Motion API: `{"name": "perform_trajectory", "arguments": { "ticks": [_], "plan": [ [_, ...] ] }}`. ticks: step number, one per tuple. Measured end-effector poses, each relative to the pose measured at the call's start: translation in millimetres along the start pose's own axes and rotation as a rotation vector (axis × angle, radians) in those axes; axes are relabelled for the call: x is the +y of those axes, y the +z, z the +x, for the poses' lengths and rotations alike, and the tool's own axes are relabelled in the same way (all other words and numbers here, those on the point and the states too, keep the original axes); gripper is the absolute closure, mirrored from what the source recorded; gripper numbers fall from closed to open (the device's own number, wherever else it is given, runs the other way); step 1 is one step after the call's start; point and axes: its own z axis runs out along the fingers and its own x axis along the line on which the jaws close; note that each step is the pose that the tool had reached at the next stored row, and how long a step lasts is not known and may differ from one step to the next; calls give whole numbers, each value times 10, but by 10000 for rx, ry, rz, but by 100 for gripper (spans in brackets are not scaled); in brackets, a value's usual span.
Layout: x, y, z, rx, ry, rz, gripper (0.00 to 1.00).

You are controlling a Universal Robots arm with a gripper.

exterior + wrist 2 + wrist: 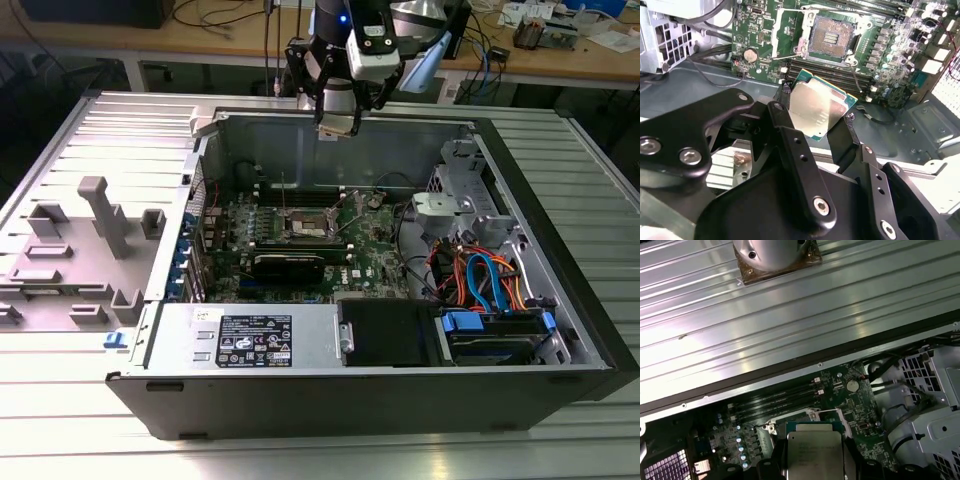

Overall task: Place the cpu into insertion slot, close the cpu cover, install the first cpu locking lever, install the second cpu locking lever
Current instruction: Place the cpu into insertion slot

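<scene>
My gripper (337, 124) hangs above the rear wall of the open computer case (300, 345), shut on the cpu (816, 109), a flat silver-topped square chip pinched by two opposite edges between the black fingers (785, 92). The first wrist view shows the cpu (815, 452) from above, over the green motherboard (380, 262). The insertion slot (831, 39) lies bare below, dark-centred with a silver rim, some way from the chip. Beside the slot (308, 228) the cpu cover (779, 27) stands swung open. Thin wire levers (856, 75) stick out loose near the slot.
Black memory sticks (840, 75) lie between the chip and the slot. A black expansion card (288, 265) sits in front of the slot, and a drive cage (470, 200) with coloured cables (485, 280) at the exterior view's right. A grey fixture tray (90, 240) lies left of the case.
</scene>
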Motion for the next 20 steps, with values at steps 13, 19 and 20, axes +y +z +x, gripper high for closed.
{"name": "perform_trajectory", "arguments": {
  "ticks": [13,19,20],
  "plan": [
    [0,0,0,-12,134,-2,45],
    [0,1,0,-20,224,-4,45],
    [0,1,0,-22,248,-5,45]
  ]
}}
